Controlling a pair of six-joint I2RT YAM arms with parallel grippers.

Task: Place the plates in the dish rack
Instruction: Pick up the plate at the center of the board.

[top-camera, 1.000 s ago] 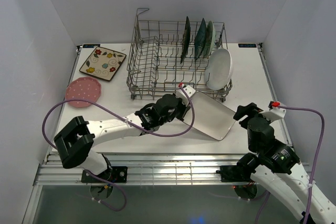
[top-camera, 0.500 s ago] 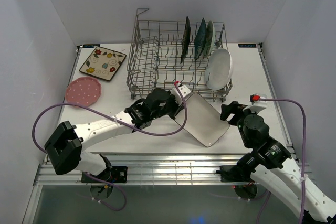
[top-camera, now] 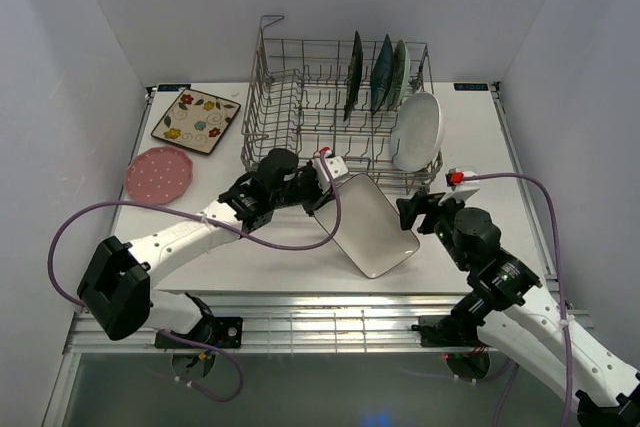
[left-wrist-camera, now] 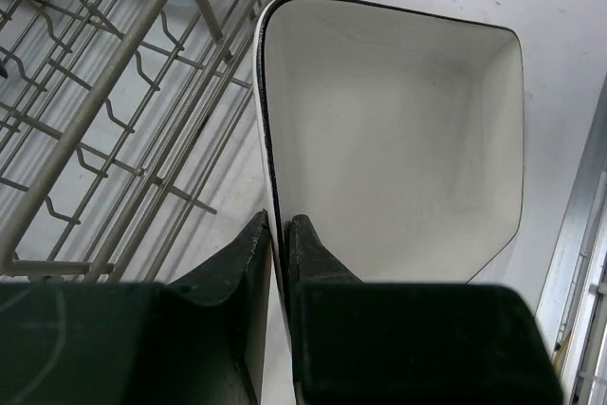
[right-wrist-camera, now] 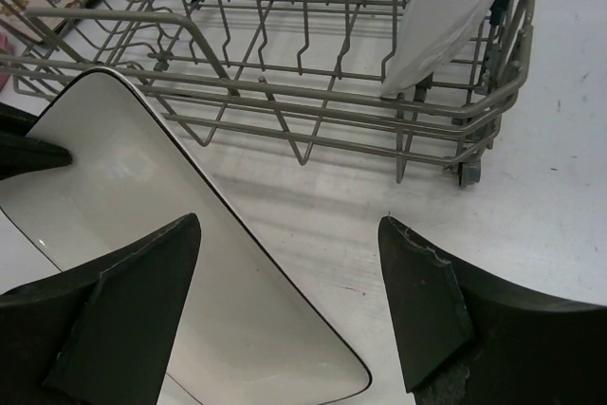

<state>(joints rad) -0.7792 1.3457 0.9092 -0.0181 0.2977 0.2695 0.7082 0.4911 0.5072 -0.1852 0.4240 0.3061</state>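
Grey wire dish rack (top-camera: 310,97) at twelve o'clock of your white rectangular plate (top-camera: 368,227), left gripper (top-camera: 322,182) pinching its rim, right gripper (top-camera: 415,209) spread wide at three o'clock

No word, number or brand can be read in any view. On the table (top-camera: 480,137), at its far edge in the top view, lie a left label strip (top-camera: 170,88) and a right label strip (top-camera: 471,87), dark with teal marks. Their print is too small to make out. The cream floral square plate (top-camera: 196,120) bears painted flowers and swirls, not letters.
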